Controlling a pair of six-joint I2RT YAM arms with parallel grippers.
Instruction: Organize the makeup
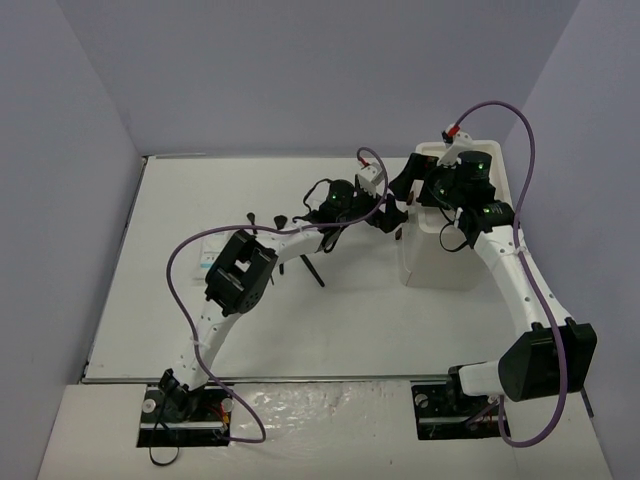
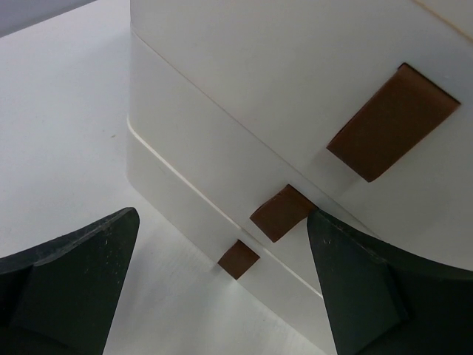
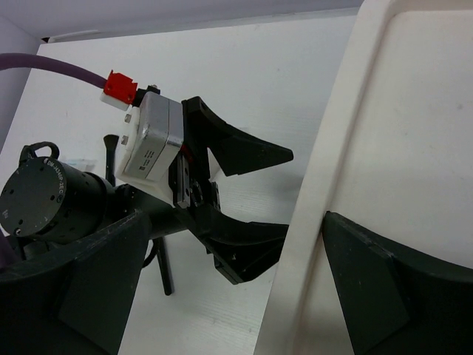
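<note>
White box (image 1: 440,262) with brown knobs (image 2: 279,213) at desk's (image 1: 150,300) far right corner; left gripper (image 3: 287,192) open facing knobs, right gripper (image 3: 233,222) open over box's left rim.

I take this for a robotics lab, a small enclosed test cell rather than a home or a shop. A flat white table (image 1: 330,335) sits boxed in on three sides by plain pale-lavender panels (image 1: 60,220). Two white-and-black robot arms, the left arm (image 1: 203,335) and the right arm (image 1: 512,275), are bolted to black mounts (image 1: 185,410) along the near edge. Purple cables (image 3: 52,68) loop loosely off the arms. A small silver-white module (image 3: 151,148) with a red plug (image 3: 118,87) is fixed to one wrist. Green indicator lights (image 1: 478,160) glow on the joints, as they do on bench hardware.
</note>
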